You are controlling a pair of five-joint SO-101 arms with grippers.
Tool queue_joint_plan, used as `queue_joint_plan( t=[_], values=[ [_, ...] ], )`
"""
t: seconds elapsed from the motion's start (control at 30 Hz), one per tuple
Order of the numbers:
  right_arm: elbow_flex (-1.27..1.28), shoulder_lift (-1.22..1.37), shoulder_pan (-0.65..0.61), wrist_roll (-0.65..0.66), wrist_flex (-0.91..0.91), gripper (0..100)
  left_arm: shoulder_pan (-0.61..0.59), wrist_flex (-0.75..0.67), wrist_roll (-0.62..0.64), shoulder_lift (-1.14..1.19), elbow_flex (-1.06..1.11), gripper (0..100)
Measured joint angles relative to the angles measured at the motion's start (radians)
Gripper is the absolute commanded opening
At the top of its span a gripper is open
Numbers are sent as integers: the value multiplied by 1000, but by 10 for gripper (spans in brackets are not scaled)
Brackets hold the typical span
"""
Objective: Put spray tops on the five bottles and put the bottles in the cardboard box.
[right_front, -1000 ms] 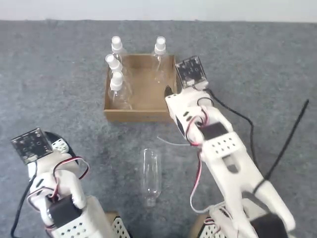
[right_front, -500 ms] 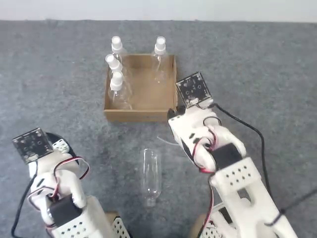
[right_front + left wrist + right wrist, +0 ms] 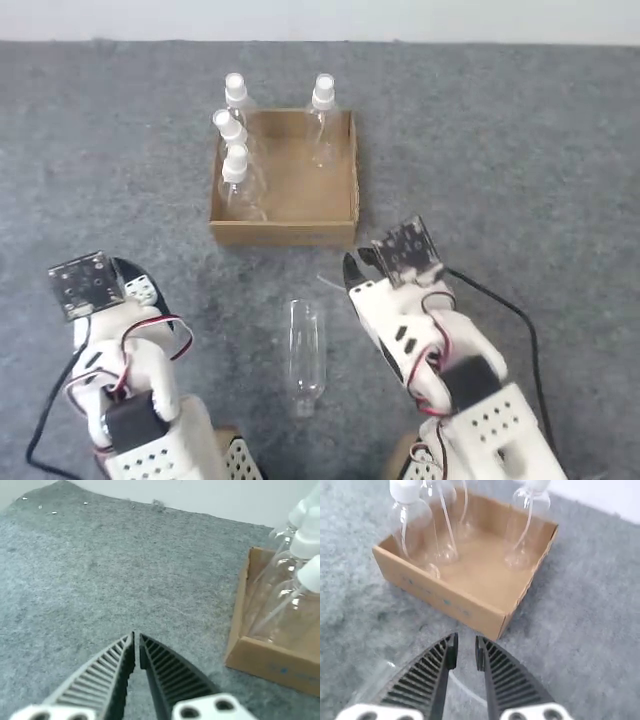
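Observation:
The cardboard box (image 3: 284,228) stands at the table's far middle and holds several clear bottles with white spray tops (image 3: 235,160). Another clear bottle (image 3: 305,355) lies on its side on the grey mat, without a top, between the two arms. A thin white tube (image 3: 338,286) lies on the mat between box and bottle. My right gripper (image 3: 356,266) (image 3: 465,642) hovers just short of the box's near right corner (image 3: 502,617), slightly open with nothing between its fingers. My left gripper (image 3: 135,285) (image 3: 137,638) sits low at the near left, shut and empty.
Grey carpet-like mat (image 3: 520,150) covers the whole table. Open room lies to the left and right of the box. In the left wrist view the box's side wall (image 3: 270,657) and bottles (image 3: 300,545) stand off to one side.
My right arm has drawn back from over the box's right wall toward the near edge. The left arm shifted slightly. The bottles and box stayed put.

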Motion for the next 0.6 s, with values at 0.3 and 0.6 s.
queue_joint_plan(
  t=[0.3, 0.6],
  values=[
    [167, -344, 0, 0, -5, 18, 121, 0, 0, 0, 21, 13],
    [215, -463, 0, 0, -5, 131, 155, 0, 0, 0, 21, 13]
  ],
)
